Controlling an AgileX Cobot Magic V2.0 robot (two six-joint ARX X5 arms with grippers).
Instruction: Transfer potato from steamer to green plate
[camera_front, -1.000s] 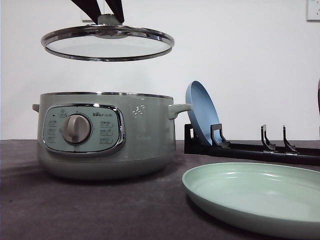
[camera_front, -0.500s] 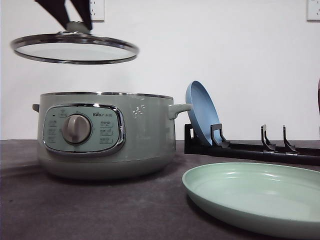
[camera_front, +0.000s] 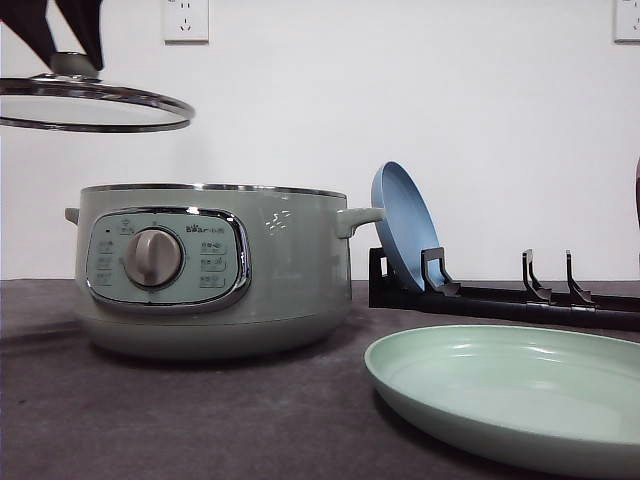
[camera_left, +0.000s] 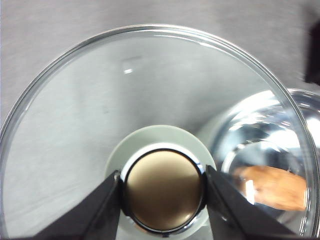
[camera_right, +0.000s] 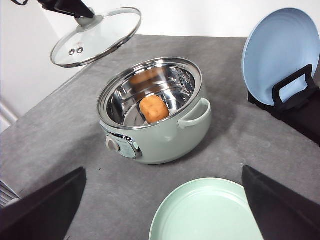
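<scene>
left hand (camera_left: 162, 192) – grips lid (camera_front: 95, 105) knob | potato (camera_right: 154, 108) – in steamer (camera_front: 215, 265)

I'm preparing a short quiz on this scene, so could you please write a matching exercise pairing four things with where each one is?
Things:
1. potato
2. glass lid
3. blue plate
4. green plate

Places:
A. standing on edge in the black rack
B. lying flat on the table, bare
C. inside the open steamer
D. held in the air by the left gripper, off to the steamer's side

Pairs: 1-C, 2-D, 3-A, 4-B
</scene>
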